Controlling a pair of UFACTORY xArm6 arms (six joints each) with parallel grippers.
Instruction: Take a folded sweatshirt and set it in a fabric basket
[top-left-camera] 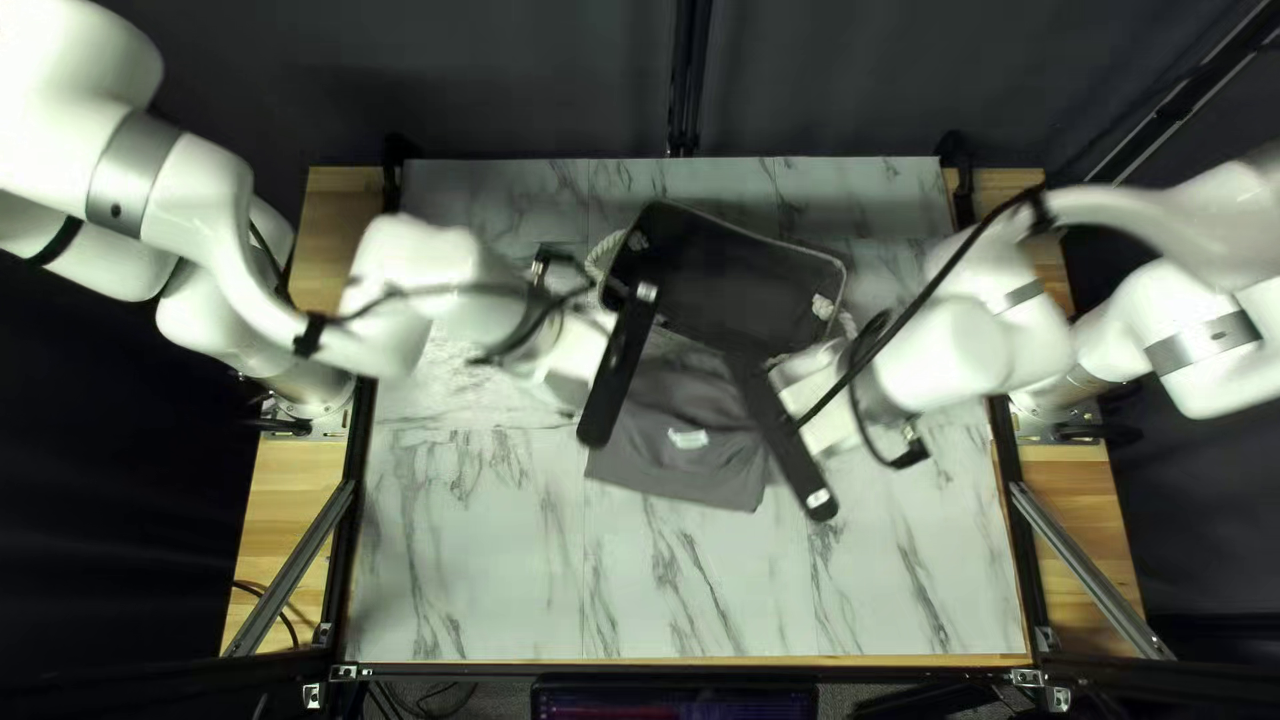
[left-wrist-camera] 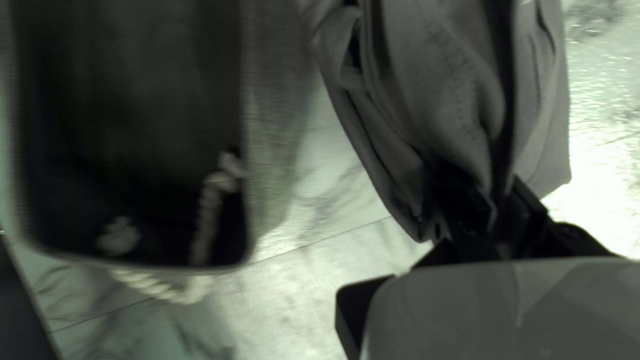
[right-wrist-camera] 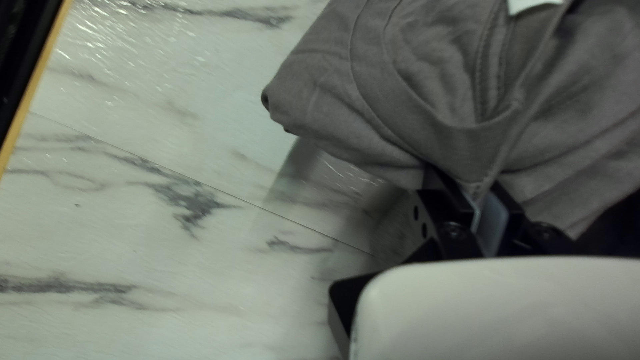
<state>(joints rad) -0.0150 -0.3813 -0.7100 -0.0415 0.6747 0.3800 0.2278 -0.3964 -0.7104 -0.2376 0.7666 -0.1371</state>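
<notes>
Folded sweatshirt (top-left-camera: 667,470) on the near side of the fabric basket (top-left-camera: 720,280).
Left end effector (top-left-camera: 576,358) and right end effector (top-left-camera: 816,404) — both grasping its cloth.

The sweatshirt (top-left-camera: 674,467) hides the tips of the left gripper (top-left-camera: 618,374) and the right gripper (top-left-camera: 787,440). Beside the left one, the blurry basket (left-wrist-camera: 275,127) gets cut off.
</notes>
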